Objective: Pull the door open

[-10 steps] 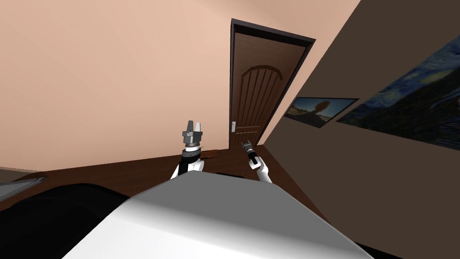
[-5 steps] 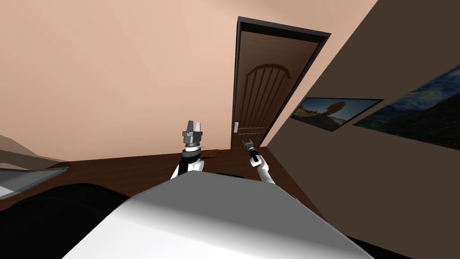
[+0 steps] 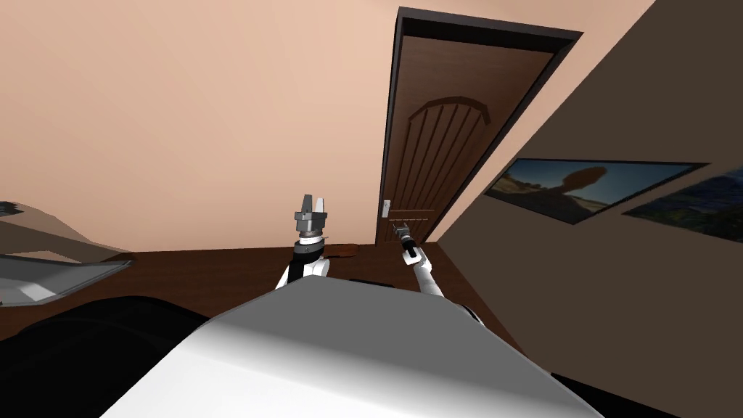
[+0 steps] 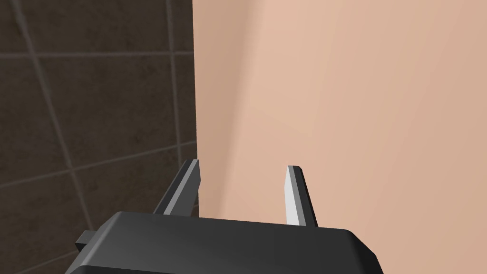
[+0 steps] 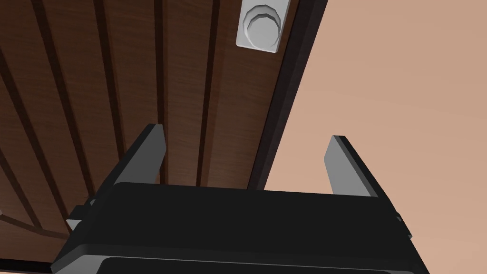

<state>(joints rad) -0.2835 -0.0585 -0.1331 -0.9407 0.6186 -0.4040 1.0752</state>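
Two-fingered right gripper (image 5: 246,138) — spread wide — faces door (image 5: 95,71).

A home: panelled brown door (image 3: 457,138), framed pictures (image 3: 580,187) (landscapes) on the dark wall (image 3: 638,305).

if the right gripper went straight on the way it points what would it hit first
Most likely the brown door, close to its dark frame, with the grey knob off that line. The right gripper is open; the gap to the door is unclear.
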